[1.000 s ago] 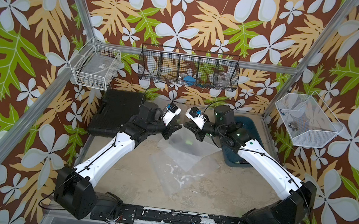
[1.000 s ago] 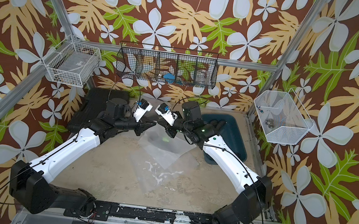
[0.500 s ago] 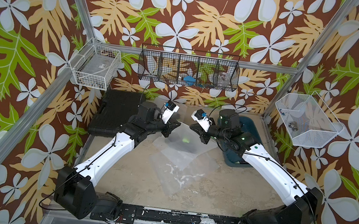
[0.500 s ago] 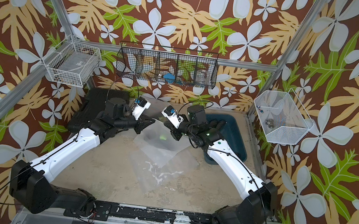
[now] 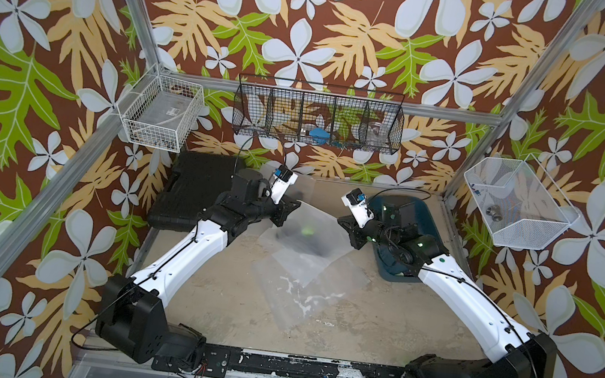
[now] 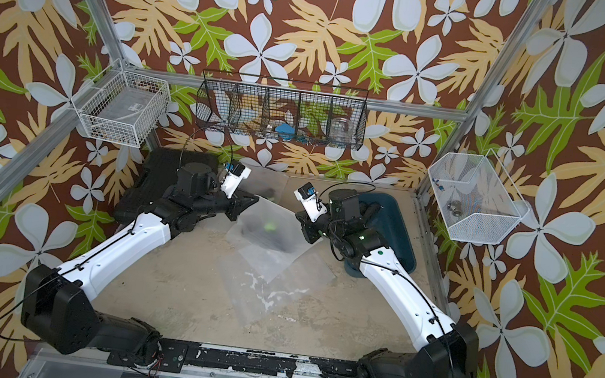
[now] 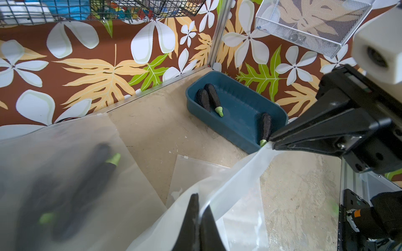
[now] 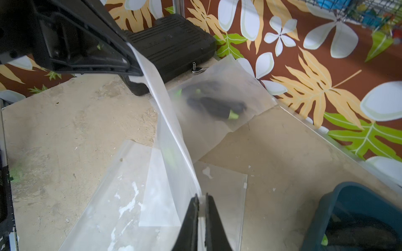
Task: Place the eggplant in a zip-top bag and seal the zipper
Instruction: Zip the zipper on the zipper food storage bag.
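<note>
Eggplant (image 5: 304, 243): from my station it reads as a dark, blurred shape with a green tip behind frosted plastic. It sits low over the table (image 5: 374, 324), between the two arms in both top views. The wrist views show more than one green tip in another bag, lying on the table by the back wall.

Zip-top bag (image 8: 171, 130): the top edge is drawn into a taut band between the arms, lifted clear of the table.

Left gripper (image 7: 199, 204): jaws closed, pinching one end of the band.

Right gripper (image 8: 201, 198): jaws closed as well, clamped on the other end with a thin sliver of plastic between the fingertips. The two grippers face each other, well apart.

I cannot tell whether the frosted sheet around the eggplant is the body of the held bag trailing down or a separate bag lying beneath it. I also cannot tell whether the zipper is pressed shut along the band.

Blue tray (image 7: 221, 130): in the back corner beside the right arm. Three spare eggplants (image 7: 214, 97) lie in it, two side by side at one end and one at the other.

Black case (image 8: 174, 39): behind the left arm, near the wall.

Flat bags (image 5: 279, 301): smeared white, lying on the table nearer the arm bases.
</note>
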You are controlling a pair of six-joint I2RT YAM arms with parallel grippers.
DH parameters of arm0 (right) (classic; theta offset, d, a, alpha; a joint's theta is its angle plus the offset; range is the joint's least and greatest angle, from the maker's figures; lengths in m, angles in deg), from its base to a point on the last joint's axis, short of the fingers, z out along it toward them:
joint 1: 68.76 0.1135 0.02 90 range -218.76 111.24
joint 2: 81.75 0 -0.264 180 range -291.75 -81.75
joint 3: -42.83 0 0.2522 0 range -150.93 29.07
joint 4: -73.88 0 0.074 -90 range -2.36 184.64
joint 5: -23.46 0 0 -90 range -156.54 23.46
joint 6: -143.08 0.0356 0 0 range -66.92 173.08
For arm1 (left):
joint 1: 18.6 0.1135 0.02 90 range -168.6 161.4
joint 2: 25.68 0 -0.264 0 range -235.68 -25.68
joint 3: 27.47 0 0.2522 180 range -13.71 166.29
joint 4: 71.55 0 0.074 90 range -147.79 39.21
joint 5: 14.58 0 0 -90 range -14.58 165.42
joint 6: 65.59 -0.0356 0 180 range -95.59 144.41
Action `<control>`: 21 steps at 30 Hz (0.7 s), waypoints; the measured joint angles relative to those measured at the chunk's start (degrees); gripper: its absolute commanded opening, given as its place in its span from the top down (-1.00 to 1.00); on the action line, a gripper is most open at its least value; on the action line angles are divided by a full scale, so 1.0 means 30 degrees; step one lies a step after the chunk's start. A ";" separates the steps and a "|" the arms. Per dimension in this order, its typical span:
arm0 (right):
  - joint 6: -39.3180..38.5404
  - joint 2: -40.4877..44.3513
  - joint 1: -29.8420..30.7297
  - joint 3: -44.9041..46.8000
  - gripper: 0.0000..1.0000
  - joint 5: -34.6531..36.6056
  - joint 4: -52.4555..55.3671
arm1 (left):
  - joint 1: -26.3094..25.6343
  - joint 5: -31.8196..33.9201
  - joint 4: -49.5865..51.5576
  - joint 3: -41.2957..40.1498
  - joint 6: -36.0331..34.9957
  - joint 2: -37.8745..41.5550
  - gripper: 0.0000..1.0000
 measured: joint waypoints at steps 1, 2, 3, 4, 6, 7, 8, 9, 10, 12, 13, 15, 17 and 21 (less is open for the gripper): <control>0.0219 0.0058 -0.0015 0.0117 0.82 0.0211 0.0095 | 0.0102 0.0000 0.0007 0.0000 0.0000 -0.0007 1.00; 0.0291 0.0102 -0.0022 0.0226 0.82 0.0466 0.0182 | 0.0182 0.0000 0.0000 0.0000 0.0000 -0.0007 1.00; 0.0532 0.0160 -0.0029 0.0401 0.81 0.0729 0.0284 | 0.0270 0.0007 0.0007 0.0000 0.0000 -0.0022 1.00; 0.0750 0.0240 -0.0029 0.0627 0.81 0.0940 0.0423 | 0.0350 0.0007 0.0007 0.0000 0.0000 -0.0036 1.00; 0.1173 0.0444 -0.0036 0.1071 0.81 0.1217 0.0656 | 0.0444 0.0007 0.0007 0.0000 0.0000 -0.0073 1.00; 0.1275 0.0583 -0.0036 0.1268 0.81 0.1341 0.0794 | 0.0466 0.0015 0.0007 0.0000 0.0000 -0.0095 1.00; 0.1413 0.0707 -0.0036 0.1406 0.81 0.1472 0.0903 | 0.0481 0.0029 0.0000 0.0000 0.0000 -0.0102 1.00; 0.1690 0.0867 -0.0044 0.1537 0.81 0.1566 0.1078 | 0.0495 0.0051 0.0000 0.0000 0.0000 -0.0109 1.00; 0.1719 0.0998 -0.0058 0.1625 0.81 0.1668 0.1239 | 0.0517 0.0073 -0.0022 0.0000 0.0007 -0.0124 1.00; 0.1843 0.1144 -0.0058 0.1712 0.81 0.1770 0.1472 | 0.0554 0.0102 -0.0029 0.0000 0.0051 -0.0175 1.00; 0.1953 0.1195 -0.0058 0.1756 0.81 0.1865 0.1559 | 0.0568 0.0109 -0.0029 0.0000 0.0073 -0.0197 1.00; 0.2113 0.1268 -0.0066 0.1880 0.80 0.2062 0.1632 | 0.0583 0.0131 -0.0029 0.0000 0.0080 -0.0226 1.00; 0.2120 0.1341 -0.0073 0.2018 0.80 0.2142 0.1807 | 0.0590 0.0138 -0.0029 0.0000 0.0080 -0.0233 1.00; 0.2171 0.1552 -0.0248 0.2331 0.80 0.2463 0.2339 | 0.0612 0.0386 -0.0117 0.0000 0.0095 -0.0233 1.00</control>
